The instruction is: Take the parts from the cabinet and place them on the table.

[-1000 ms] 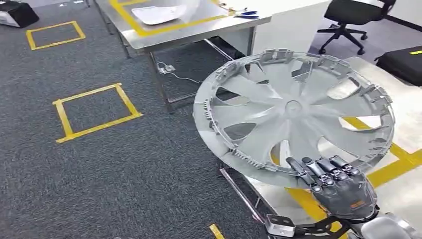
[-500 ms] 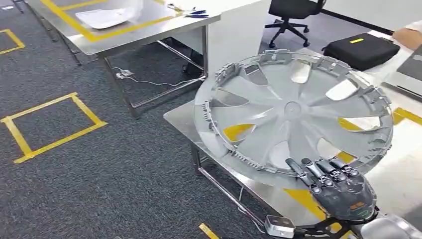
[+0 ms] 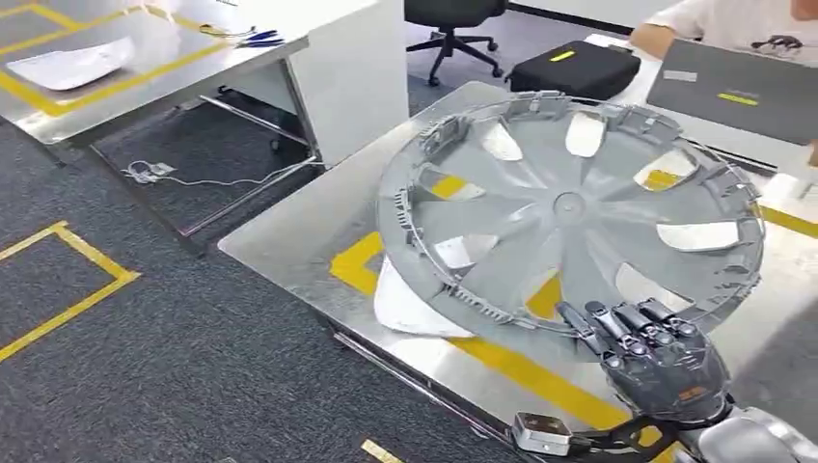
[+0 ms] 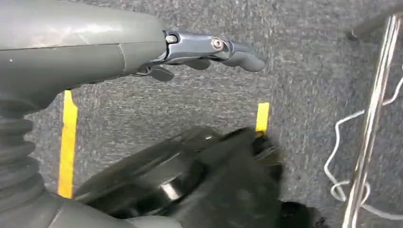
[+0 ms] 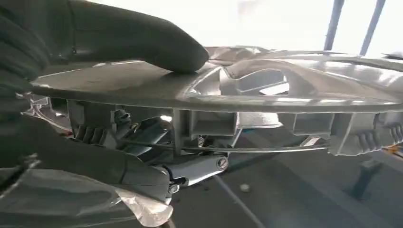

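Note:
A large grey wheel cover point(image 3: 569, 217) hangs over the steel table point(image 3: 289, 246), its ribbed inner side up. My right hand point(image 3: 661, 362) grips its near rim, fingers on top. In the right wrist view the thumb point(image 5: 138, 40) presses one face of the wheel cover's rim point(image 5: 266, 102) and the fingers point(image 5: 85, 159) clamp the other. A white part point(image 3: 410, 309) lies on the table under the cover's near-left edge. My left hand point(image 4: 209, 50) hangs over the grey carpet with its fingers held out and nothing in it.
The table carries yellow tape lines point(image 3: 526, 371); a black case point(image 3: 574, 68) and a laptop point(image 3: 738, 92) are on a white desk beyond its far end, where a person point(image 3: 728, 19) sits. A second steel table point(image 3: 125, 68) with a white sheet stands at the left. An office chair point(image 3: 453, 24) stands behind.
The camera has swung right: the carpet squares and left table slid left, and the steel table with the white part, the laptop and the person came into view. My right hand's grip is unchanged.

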Controlling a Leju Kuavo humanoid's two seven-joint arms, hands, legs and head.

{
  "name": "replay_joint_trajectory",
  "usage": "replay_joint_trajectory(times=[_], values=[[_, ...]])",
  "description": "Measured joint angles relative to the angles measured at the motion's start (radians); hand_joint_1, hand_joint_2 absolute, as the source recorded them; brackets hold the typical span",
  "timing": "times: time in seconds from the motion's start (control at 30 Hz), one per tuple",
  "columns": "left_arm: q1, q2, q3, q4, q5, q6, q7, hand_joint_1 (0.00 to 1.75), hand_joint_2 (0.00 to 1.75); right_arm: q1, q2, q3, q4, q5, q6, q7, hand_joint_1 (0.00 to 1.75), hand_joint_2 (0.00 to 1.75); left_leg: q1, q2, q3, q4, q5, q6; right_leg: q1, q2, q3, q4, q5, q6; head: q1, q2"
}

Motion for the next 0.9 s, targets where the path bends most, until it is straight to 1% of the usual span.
replay_joint_trajectory(times=[0.03,0.07,0.1,0.13,0.17,0.2,0.23,0.27,0.3,0.33,0.37,0.4,0.43,0.47,0.5,0.53,0.57,0.6,0.63,0.67,0.7,0.73,0.77,0.8,0.83,0.87,0.9], values=[[0.002,-0.001,0.000,0.000,0.000,0.000,0.000,0.00,1.75,0.001,0.000,0.003,0.000,0.000,0.000,0.000,1.75,1.75,0.000,-0.001,0.003,-0.018,0.028,0.005,0.002,0.017,0.001,0.000,0.000,0.000,0.000,0.000],[0.002,-0.001,0.000,0.000,0.000,0.000,0.000,0.00,1.75,0.001,0.000,0.005,0.000,0.000,0.000,0.000,1.75,1.75,-0.001,-0.004,0.023,-0.074,0.071,0.011,0.004,0.032,0.002,0.001,0.000,0.000,0.000,0.000],[0.001,0.000,0.000,0.000,0.000,0.000,0.000,0.00,1.75,0.001,0.000,0.006,0.000,0.000,0.000,0.000,1.75,1.75,-0.003,-0.016,0.060,-0.163,0.126,0.020,0.005,0.048,0.002,0.002,0.000,0.000,0.000,0.000],[0.002,0.001,0.000,0.000,0.000,0.000,0.000,0.00,1.75,0.001,0.000,0.007,0.000,0.000,0.000,0.000,1.75,1.75,-0.005,-0.054,0.098,-0.256,0.173,0.030,0.005,0.061,0.003,0.002,0.001,0.000,0.000,0.000],[0.002,0.005,0.000,0.000,0.000,0.000,0.000,0.00,1.75,0.001,0.000,0.008,0.000,0.000,0.001,0.000,1.75,1.75,-0.002,-0.117,0.116,-0.294,0.169,0.043,0.003,0.070,0.001,0.003,0.002,0.003,0.003,0.000],[0.005,0.004,0.000,0.000,0.000,0.001,0.001,0.00,1.75,-0.004,0.000,0.010,0.000,-0.001,0.001,0.002,1.75,1.75,0.000,-0.117,0.119,-0.314,0.170,0.042,0.003,0.085,-0.005,0.007,0.003,0.007,0.002,0.000],[0.004,0.005,0.000,0.000,0.000,0.002,0.004,0.00,1.75,-0.001,0.000,0.011,0.000,-0.002,0.001,0.003,1.75,1.75,-0.005,-0.103,0.120,-0.311,0.168,0.041,-0.004,0.099,-0.012,0.004,0.008,0.016,-0.003,0.000],[0.004,0.008,0.001,0.000,0.000,0.003,0.004,0.00,1.75,0.002,0.000,0.013,0.000,-0.002,0.001,0.003,1.75,1.75,-0.009,-0.093,0.121,-0.313,0.167,0.041,-0.008,0.111,-0.015,0.001,0.010,0.022,-0.003,0.000],[0.003,0.008,0.002,-0.001,-0.001,0.003,0.005,0.00,1.75,0.002,0.000,0.013,0.000,-0.003,0.001,0.003,1.75,1.75,-0.006,-0.078,0.123,-0.322,0.171,0.044,-0.006,0.127,-0.020,-0.002,0.014,0.031,-0.002,0.000],[0.001,0.004,0.002,-0.003,-0.002,0.003,0.005,0.00,1.75,0.003,-0.001,0.013,0.000,-0.004,0.001,0.003,1.75,1.75,0.006,-0.058,0.128,-0.338,0.179,0.044,-0.007,0.122,-0.031,0.005,0.008,0.032,-0.003,0.000],[0.000,0.006,0.002,-0.003,-0.002,0.005,0.005,0.00,1.75,0.001,-0.001,0.014,0.000,-0.005,0.001,0.003,1.75,1.75,0.003,-0.046,0.131,-0.344,0.181,0.048,0.003,0.058,-0.044,0.032,-0.015,0.035,0.004,0.000],[0.000,0.006,0.003,-0.003,-0.003,0.006,0.005,0.00,1.75,-0.003,-0.002,0.015,0.000,-0.005,0.002,0.003,1.75,1.75,0.003,-0.031,0.131,-0.344,0.182,0.051,0.003,0.005,-0.077,0.100,-0.055,0.041,0.012,0.000],[0.002,0.006,0.003,-0.004,-0.003,0.006,0.006,0.00,1.75,-0.004,-0.001,0.015,0.000,-0.005,0.002,0.003,1.75,1.75,0.001,-0.016,0.131,-0.344,0.181,0.051,0.000,-0.017,-0.113,0.176,-0.089,0.046,0.010,0.000],[0.004,0.006,0.003,-0.004,-0.003,0.006,0.006,0.00,1.75,-0.002,0.000,0.018,0.000,-0.005,0.002,0.003,1.75,1.75,0.001,-0.001,0.131,-0.343,0.180,0.051,-0.002,-0.027,-0.147,0.246,-0.118,0.050,0.011,0.000],[0.006,0.006,0.003,-0.006,-0.004,0.006,0.009,0.00,1.75,-0.001,0.000,0.018,0.000,-0.005,0.003,0.003,1.75,1.75,0.001,0.017,0.131,-0.343,0.178,0.051,-0.006,-0.031,-0.174,0.302,-0.132,0.055,0.011,0.000],[0.006,0.006,0.003,-0.006,-0.005,0.006,0.011,0.00,1.75,-0.001,0.000,0.019,0.000,-0.005,0.003,0.003,1.75,1.75,0.001,0.031,0.132,-0.343,0.176,0.049,-0.009,-0.034,-0.175,0.302,-0.119,0.059,0.011,0.000],[0.005,0.005,0.003,-0.007,-0.006,0.007,0.011,0.00,1.75,0.000,0.000,0.019,0.000,-0.005,0.003,0.003,1.75,1.75,0.002,0.045,0.134,-0.342,0.174,0.046,-0.012,-0.039,-0.150,0.257,-0.085,0.063,0.011,0.000],[0.004,0.004,0.003,-0.009,-0.007,0.008,0.012,0.00,1.75,0.000,0.000,0.019,0.000,-0.005,0.004,0.003,1.75,1.75,0.003,0.058,0.137,-0.342,0.171,0.042,-0.015,-0.050,-0.101,0.169,-0.040,0.065,0.011,0.000],[0.003,0.003,0.003,-0.010,-0.007,0.009,0.012,0.00,1.75,-0.001,0.000,0.019,0.000,-0.005,0.004,0.003,1.75,1.75,0.004,0.070,0.143,-0.340,0.165,0.037,-0.016,-0.078,-0.042,0.067,0.001,0.067,0.011,0.000],[0.004,0.005,0.004,-0.010,-0.007,0.010,0.013,0.00,1.75,-0.003,0.000,0.020,0.000,-0.006,0.004,0.003,1.75,1.75,0.000,0.079,0.148,-0.339,0.160,0.030,-0.010,-0.135,-0.009,0.005,-0.005,0.070,0.012,0.000],[0.004,0.005,0.004,-0.011,-0.008,0.012,0.014,0.00,1.75,-0.004,0.000,0.021,0.000,-0.006,0.005,0.003,1.75,1.75,-0.007,0.088,0.148,-0.329,0.153,0.022,-0.006,-0.125,0.005,-0.006,-0.004,0.054,0.013,0.000],[0.004,0.007,0.004,-0.012,-0.008,0.012,0.014,0.00,1.75,-0.003,0.000,0.021,-0.001,-0.007,0.006,0.004,1.75,1.75,-0.011,0.098,0.151,-0.331,0.153,0.021,-0.006,-0.114,0.001,-0.002,-0.005,0.045,0.011,0.000],[0.004,0.008,0.004,-0.012,-0.008,0.013,0.015,0.00,1.75,-0.001,0.000,0.021,-0.001,-0.007,0.006,0.005,1.75,1.75,-0.010,0.109,0.155,-0.332,0.153,0.020,-0.004,-0.103,-0.002,0.002,-0.006,0.040,0.011,0.000],[0.003,0.008,0.005,-0.013,-0.008,0.013,0.015,0.00,1.75,0.000,0.000,0.021,-0.001,-0.007,0.006,0.005,1.75,1.75,-0.009,0.122,0.158,-0.332,0.151,0.016,-0.003,-0.088,-0.005,0.004,-0.007,0.034,0.012,0.000],[0.002,0.008,0.006,-0.014,-0.008,0.013,0.015,0.00,1.75,0.000,0.000,0.021,-0.001,-0.007,0.006,0.005,1.75,1.75,-0.006,0.123,0.158,-0.330,0.141,0.007,-0.007,-0.076,-0.002,0.001,-0.003,0.024,0.011,0.000],[0.000,0.008,0.006,-0.016,-0.008,0.013,0.015,0.00,1.75,0.000,0.000,0.021,-0.002,-0.007,0.006,0.005,1.75,1.75,-0.001,0.067,0.155,-0.310,0.123,0.002,-0.010,-0.066,-0.003,0.000,-0.002,0.019,0.008,0.000],[-0.001,0.008,0.006,-0.017,-0.008,0.014,0.014,0.00,1.75,-0.002,0.000,0.022,-0.002,-0.006,0.006,0.005,1.75,1.75,0.001,0.028,0.131,-0.254,0.088,0.001,-0.011,-0.056,-0.003,0.000,-0.002,0.015,0.007,0.000]])
